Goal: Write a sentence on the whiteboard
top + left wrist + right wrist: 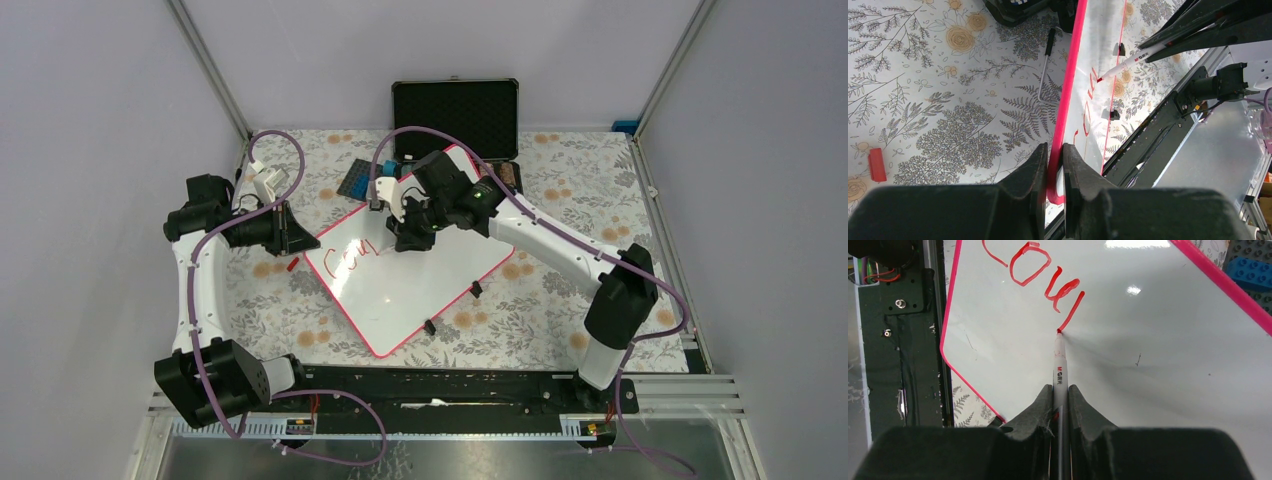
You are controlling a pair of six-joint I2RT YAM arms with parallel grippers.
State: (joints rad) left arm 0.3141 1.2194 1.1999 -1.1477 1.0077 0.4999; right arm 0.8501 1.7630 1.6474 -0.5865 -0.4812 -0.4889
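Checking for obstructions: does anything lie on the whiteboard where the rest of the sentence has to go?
Nothing visible does. The whiteboard past the marker is bare; the left tool only clamps its pink frame at the edge.

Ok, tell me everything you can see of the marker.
The marker is a slim white pen with dark print on its barrel and a red tip. The right gripper is shut on its barrel, the rear end hidden in that grip. It leans at a slant, tip touching the whiteboard at the foot of the last red stroke.
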